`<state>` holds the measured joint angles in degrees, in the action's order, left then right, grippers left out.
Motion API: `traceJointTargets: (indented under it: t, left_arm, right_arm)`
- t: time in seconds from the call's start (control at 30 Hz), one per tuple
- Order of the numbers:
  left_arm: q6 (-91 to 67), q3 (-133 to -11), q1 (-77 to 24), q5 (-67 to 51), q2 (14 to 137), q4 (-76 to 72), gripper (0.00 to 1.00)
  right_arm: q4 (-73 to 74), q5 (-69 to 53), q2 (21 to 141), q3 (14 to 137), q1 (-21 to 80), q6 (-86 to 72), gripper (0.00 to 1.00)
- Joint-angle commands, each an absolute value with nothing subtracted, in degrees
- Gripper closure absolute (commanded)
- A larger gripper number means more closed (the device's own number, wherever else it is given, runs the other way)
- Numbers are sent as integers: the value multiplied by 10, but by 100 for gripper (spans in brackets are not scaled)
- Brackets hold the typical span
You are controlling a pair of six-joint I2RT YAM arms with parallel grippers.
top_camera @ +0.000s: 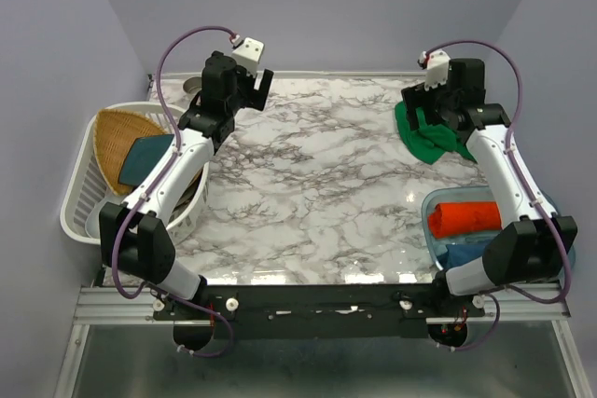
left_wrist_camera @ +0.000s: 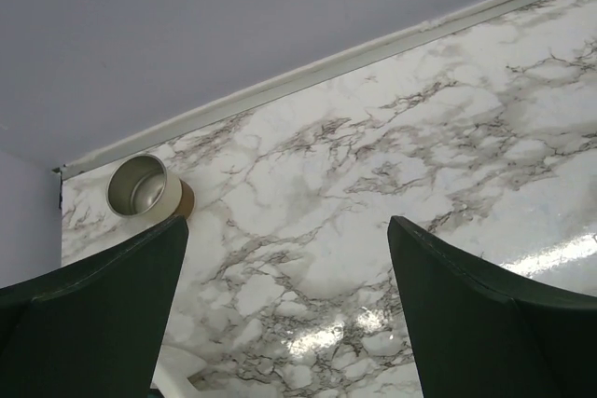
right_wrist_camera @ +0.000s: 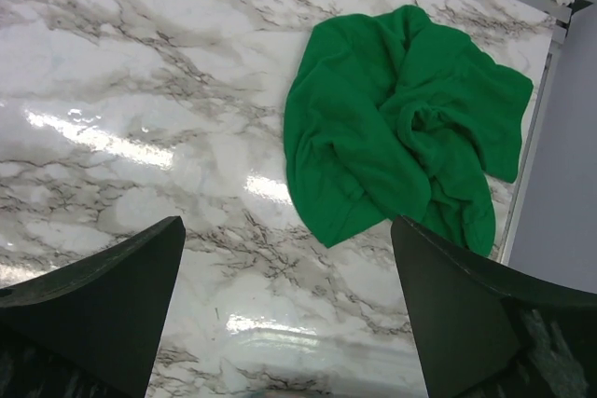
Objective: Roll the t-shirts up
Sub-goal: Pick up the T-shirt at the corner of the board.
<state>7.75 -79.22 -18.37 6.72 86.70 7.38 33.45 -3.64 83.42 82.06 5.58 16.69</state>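
A bright green t-shirt (right_wrist_camera: 401,128) lies crumpled on the marble table at the back right, and the right arm partly covers the green t-shirt (top_camera: 422,137) in the top view. My right gripper (right_wrist_camera: 289,226) hangs above it, open and holding nothing. An orange-red t-shirt bundle (top_camera: 469,218) and a blue one (top_camera: 464,253) sit rolled in a clear bin at the front right. My left gripper (left_wrist_camera: 287,230) is raised over the back left of the table, open and holding nothing.
A white basket (top_camera: 76,204) at the left holds a tan wicker tray (top_camera: 119,135) and a dark teal plate (top_camera: 149,157). A small metal tin (left_wrist_camera: 142,185) stands in the back left corner. The clear bin (top_camera: 431,204) sits beside the right arm. Walls close in the back and sides.
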Motion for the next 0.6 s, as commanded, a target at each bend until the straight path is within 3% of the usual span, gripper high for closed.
traceJointTargets:
  t: [0.0, 0.1, 0.17, 0.3, 0.47, 0.57]
  left_arm:
    - [88, -796, -192, 61, 866, 92, 1]
    - [91, -796, -194, 47, 860, 107, 1]
    - [95, -797, -194, 39, 859, 121, 1]
    - [90, -796, -194, 23, 855, 138, 1]
    - [88, -784, -196, 14, 840, 144, 2]
    - [94, -773, -197, 12, 830, 155, 2]
  right_arm:
    - [346, -4, 880, 815, 57, 210, 0]
    - [364, -4, 903, 836, 38, 215, 0]
    - [406, -68, 934, 869, 9, 176, 0]
    - [417, -141, 971, 890, -15, 119, 15]
    - [405, -172, 1034, 892, -23, 58, 22]
    - [414, -179, 1063, 903, -27, 48, 33]
